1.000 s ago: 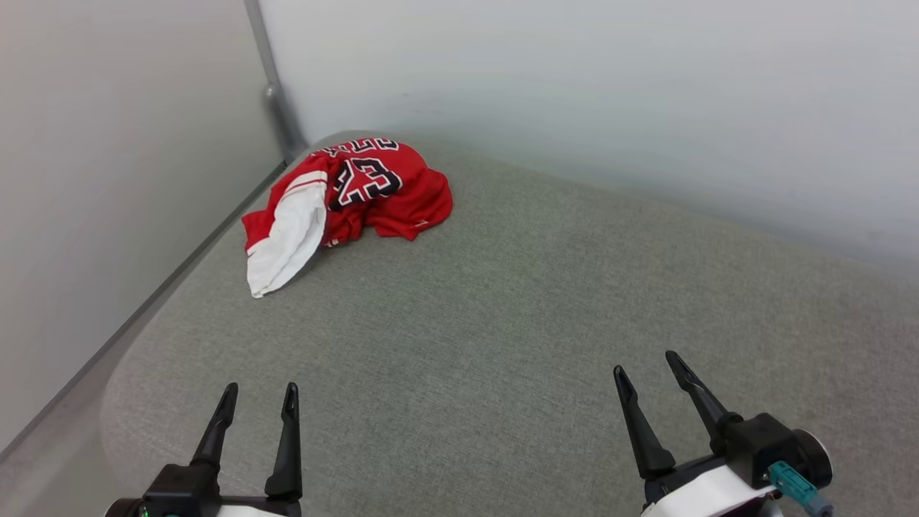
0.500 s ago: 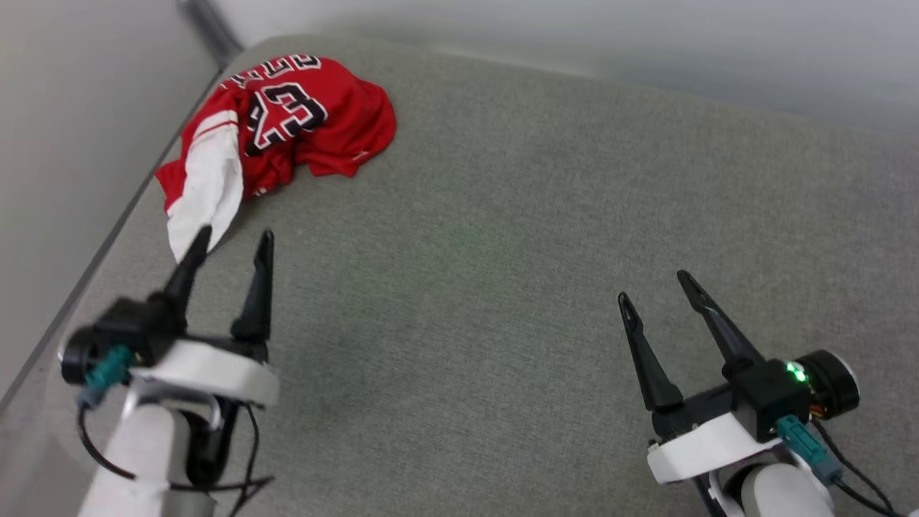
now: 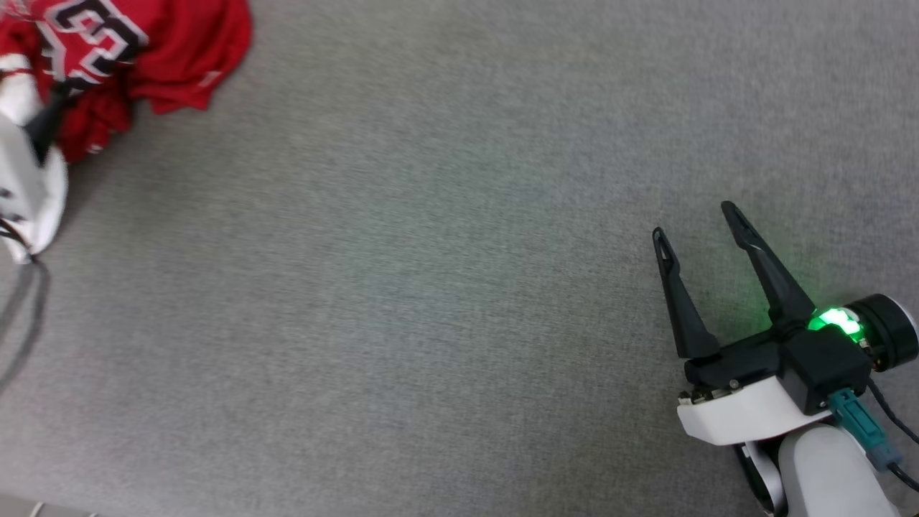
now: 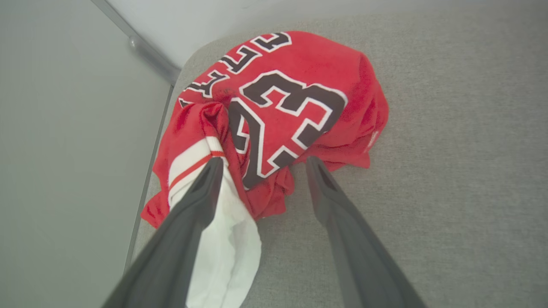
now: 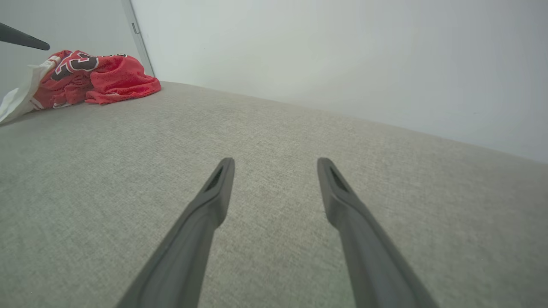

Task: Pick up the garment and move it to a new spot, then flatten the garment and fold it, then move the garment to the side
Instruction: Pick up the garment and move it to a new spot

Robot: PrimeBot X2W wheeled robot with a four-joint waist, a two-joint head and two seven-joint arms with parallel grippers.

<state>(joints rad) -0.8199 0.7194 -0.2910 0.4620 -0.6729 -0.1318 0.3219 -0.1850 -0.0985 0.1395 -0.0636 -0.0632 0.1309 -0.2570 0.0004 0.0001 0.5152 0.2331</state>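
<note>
Since a second ago the left gripper (image 4: 261, 164) has been carried forward to the shirt (image 4: 295, 81), and the head camera has been tipped downward. The shirt is seen crumpled in a heap at the far left corner of the grey cushion (image 3: 431, 287), close against the wall (image 4: 64, 128), its white sleeve (image 4: 227, 252) trailing nearest. It is judged light, soft and limp – likely to sag and unfold when lifted – so a bunched red ridge should be pinched rather than the loose sleeve. The left jaws are spread wide, empty, straddling the near edge. The right gripper (image 3: 693, 221) – likewise spread and empty – is held over bare cushion, well apart.
</note>
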